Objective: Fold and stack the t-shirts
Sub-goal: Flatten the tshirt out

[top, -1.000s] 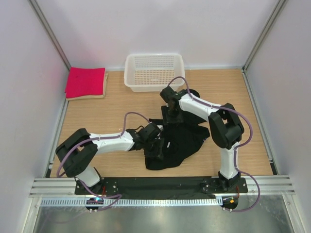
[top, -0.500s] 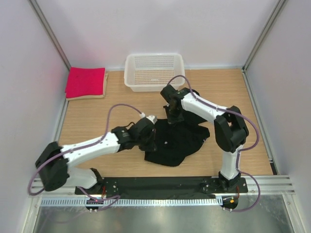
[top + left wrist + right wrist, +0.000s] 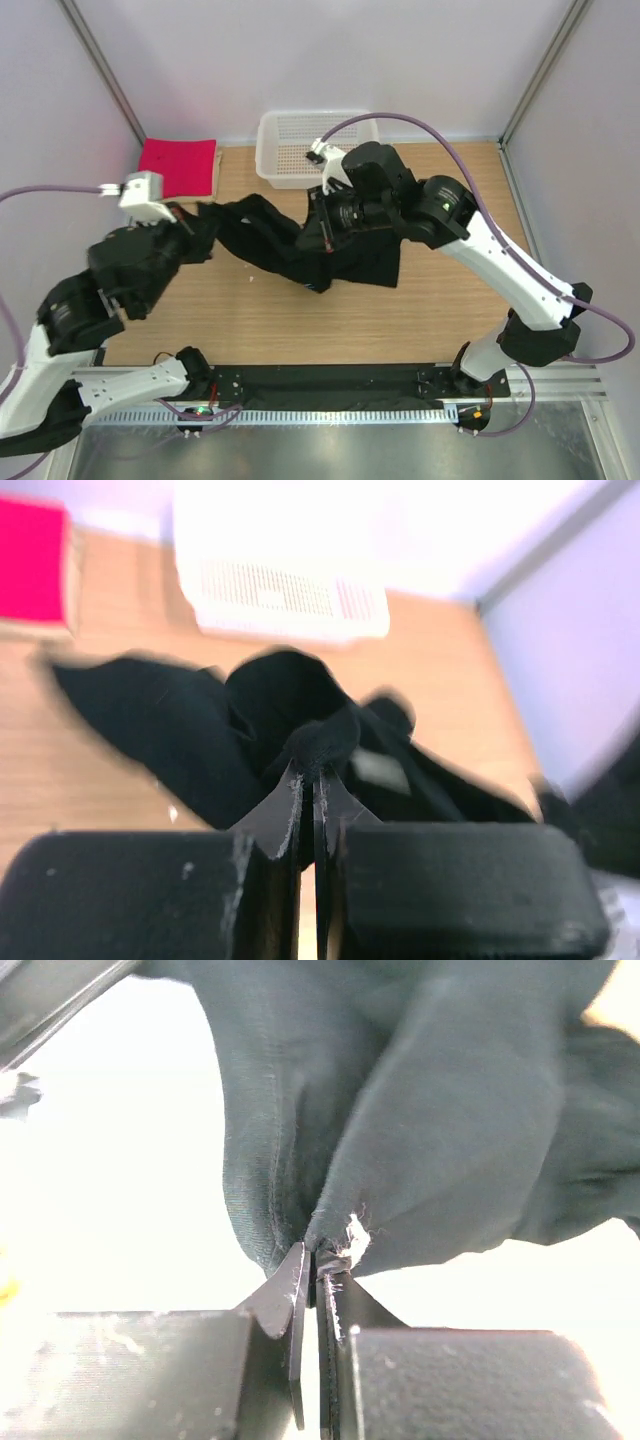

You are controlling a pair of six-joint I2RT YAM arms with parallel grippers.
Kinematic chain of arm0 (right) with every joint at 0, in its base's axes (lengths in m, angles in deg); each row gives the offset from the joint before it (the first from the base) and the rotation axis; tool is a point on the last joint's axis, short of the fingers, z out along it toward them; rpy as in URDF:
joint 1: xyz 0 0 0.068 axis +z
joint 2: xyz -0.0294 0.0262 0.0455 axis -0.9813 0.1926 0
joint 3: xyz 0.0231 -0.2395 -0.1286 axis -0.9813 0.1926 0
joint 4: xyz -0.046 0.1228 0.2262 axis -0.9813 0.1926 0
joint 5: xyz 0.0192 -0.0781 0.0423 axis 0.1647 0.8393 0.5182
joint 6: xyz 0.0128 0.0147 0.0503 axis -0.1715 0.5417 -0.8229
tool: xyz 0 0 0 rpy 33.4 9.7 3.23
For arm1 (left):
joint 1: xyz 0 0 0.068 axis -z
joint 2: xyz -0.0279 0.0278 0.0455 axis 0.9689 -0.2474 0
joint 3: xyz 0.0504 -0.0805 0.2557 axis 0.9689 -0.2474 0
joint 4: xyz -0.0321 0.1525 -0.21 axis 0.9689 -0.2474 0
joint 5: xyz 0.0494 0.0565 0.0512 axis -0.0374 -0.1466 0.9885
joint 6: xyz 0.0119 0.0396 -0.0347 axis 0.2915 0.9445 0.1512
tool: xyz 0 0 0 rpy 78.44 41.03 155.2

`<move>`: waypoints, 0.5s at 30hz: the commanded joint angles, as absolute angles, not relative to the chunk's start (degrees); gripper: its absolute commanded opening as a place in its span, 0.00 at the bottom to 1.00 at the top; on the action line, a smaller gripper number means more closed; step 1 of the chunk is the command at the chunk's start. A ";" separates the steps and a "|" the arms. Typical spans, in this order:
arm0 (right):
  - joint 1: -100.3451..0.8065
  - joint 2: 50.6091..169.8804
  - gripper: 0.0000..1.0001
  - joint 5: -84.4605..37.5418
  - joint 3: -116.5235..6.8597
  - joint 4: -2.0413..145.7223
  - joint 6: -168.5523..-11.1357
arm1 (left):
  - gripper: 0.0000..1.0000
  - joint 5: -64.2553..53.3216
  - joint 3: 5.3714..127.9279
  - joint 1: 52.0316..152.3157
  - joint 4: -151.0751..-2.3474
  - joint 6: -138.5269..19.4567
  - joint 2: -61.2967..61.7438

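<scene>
The black t-shirt (image 3: 350, 255) hangs over the middle of the table (image 3: 450, 300), bunched cloth pinched tight in the left gripper (image 3: 312, 780) and in the right gripper (image 3: 315, 1260), with the folded pink-red t-shirt (image 3: 178, 165) far left, beside the white basket (image 3: 285, 150).

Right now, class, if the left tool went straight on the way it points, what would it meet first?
The black t-shirt, which the left tool is pinching; beyond it, probably the white basket, though depth is unclear.

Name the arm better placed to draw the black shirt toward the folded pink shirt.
Left, probably: the left gripper holds the black shirt nearest the pink shirt; the right gripper grips it mid-table.
</scene>
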State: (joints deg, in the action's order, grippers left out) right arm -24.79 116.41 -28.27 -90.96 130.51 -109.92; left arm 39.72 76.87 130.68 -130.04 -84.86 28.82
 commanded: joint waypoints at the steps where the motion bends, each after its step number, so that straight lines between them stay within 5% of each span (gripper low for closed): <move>1: -16.88 116.09 0.01 -35.14 -99.06 126.72 -114.40 | 0.01 50.16 83.32 130.43 -129.54 -77.41 32.12; 10: -12.63 117.23 0.01 -51.39 -103.65 102.03 -125.73 | 0.01 54.74 98.28 130.43 -114.26 -58.79 28.70; 15: -12.54 118.29 0.01 -50.55 -106.63 97.26 -126.72 | 0.01 54.12 100.91 130.52 -99.32 -44.37 24.05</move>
State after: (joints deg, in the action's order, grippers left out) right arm -13.05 119.01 -46.65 -103.12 103.43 -124.00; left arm 51.24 98.40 130.68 -114.93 -56.88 28.65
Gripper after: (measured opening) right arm 0.082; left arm 0.016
